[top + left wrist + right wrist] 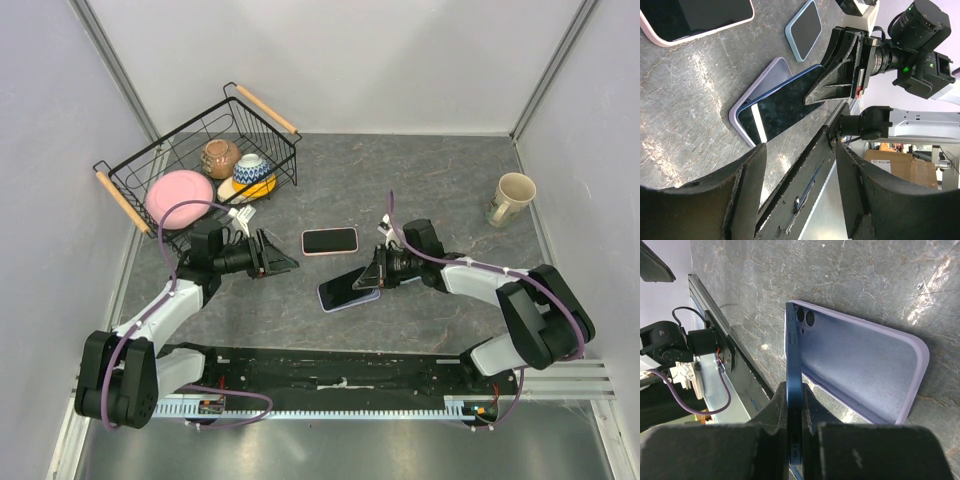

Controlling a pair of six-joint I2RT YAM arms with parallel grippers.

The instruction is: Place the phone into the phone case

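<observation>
Right gripper [796, 422] fills the bottom of its wrist view, fingers pinched tight on the blue phone [794, 360], which shows edge-on with its lower end hidden between them. The phone's far end touches the rim of the lilac phone case [865, 365], which lies open side up on the table [865, 280]; the phone is tilted over it, not seated. Left gripper [800, 150] hovers near, jaws well apart, holding nothing. Beyond lie a light-blue slab [804, 29], phone or case unclear, a pink-edged phone [330, 241], then a mug [512, 197] and a wire basket [267, 109]
</observation>
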